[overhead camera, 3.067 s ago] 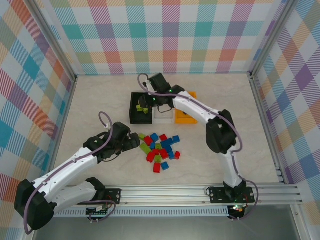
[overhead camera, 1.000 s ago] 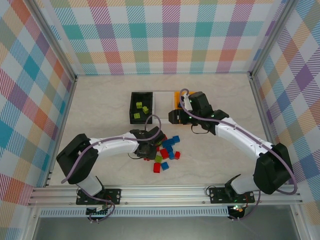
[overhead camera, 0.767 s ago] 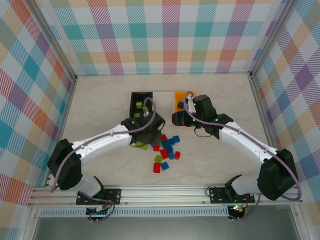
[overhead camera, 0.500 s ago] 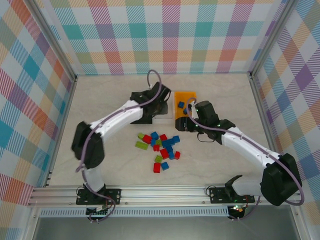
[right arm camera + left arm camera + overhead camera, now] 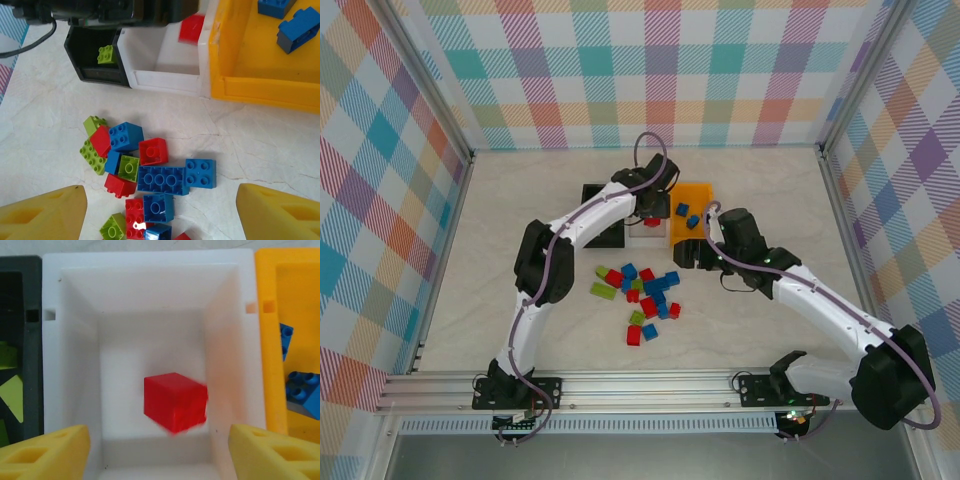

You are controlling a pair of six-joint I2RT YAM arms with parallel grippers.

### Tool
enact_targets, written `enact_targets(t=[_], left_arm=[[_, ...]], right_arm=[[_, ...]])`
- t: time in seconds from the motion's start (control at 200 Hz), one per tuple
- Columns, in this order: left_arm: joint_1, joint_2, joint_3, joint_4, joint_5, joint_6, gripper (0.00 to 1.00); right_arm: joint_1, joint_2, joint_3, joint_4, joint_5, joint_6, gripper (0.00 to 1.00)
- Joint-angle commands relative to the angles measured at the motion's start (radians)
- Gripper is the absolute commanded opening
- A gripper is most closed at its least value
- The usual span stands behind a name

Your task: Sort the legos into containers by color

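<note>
My left gripper (image 5: 650, 203) hangs open over the white container (image 5: 150, 270), and a red lego (image 5: 175, 401) is blurred between and beyond its yellow fingers (image 5: 45, 452), free of them. That red lego (image 5: 191, 27) also shows above the white container (image 5: 165, 80). The black container (image 5: 20, 300) holds lime green legos (image 5: 10, 355). The orange container (image 5: 260, 50) holds blue legos (image 5: 297, 29). My right gripper (image 5: 160, 200) stands open above the mixed pile of legos (image 5: 640, 295) on the table, with nothing between its fingers.
The three containers stand side by side behind the pile: black (image 5: 603, 230), white (image 5: 645, 238), orange (image 5: 695, 195). The left arm reaches across the black one. Checkered walls and metal rails enclose the table (image 5: 520, 200).
My left gripper carried a red lego from the pile to over the white container and opened, letting it go. My right gripper moved back from the black container toward the pile.
</note>
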Motion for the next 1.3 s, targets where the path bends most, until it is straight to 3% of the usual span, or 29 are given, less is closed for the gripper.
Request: enact_targets(t=[0.0,0.16,0.245,0.46,0.64,0.85,1.065,1.295], left_arm=[[0.003,-0.044,0.018,-0.025,0.028,-0.008,0.79],[-0.006,-0.235,-0.127,0.068,0.083,-0.039,0.89],[-0.015,-0.385,-0.271,0.127,0.090,-0.052,1.00],[-0.024,-0.791,-0.705,0.200,0.060,-0.104,1.00],[-0.027,-1.052,-0.984,0.192,0.051,-0.175,1.00],[-0.029,-1.167,-1.126,0.192,0.056,-0.223,1.00],[-0.029,-1.184,-1.151,0.188,0.055,-0.228,1.00],[-0.028,-1.201,-1.160,0.186,0.047,-0.219,1.00]], right_arm=[[-0.006,-0.024,-0.007,-0.009,-0.061,-0.003,0.78],[0.010,-0.013,0.000,-0.034,-0.153,-0.036,0.72],[0.086,0.004,0.005,-0.060,-0.144,-0.046,0.71],[0.334,0.114,0.007,-0.127,-0.087,-0.049,0.70],[0.344,0.084,-0.088,-0.108,0.056,0.048,0.63],[0.254,0.134,-0.101,-0.047,0.083,0.136,0.56],[0.247,0.252,-0.053,-0.068,0.127,0.157,0.51],[0.244,0.257,-0.082,-0.028,0.138,0.169,0.48]])
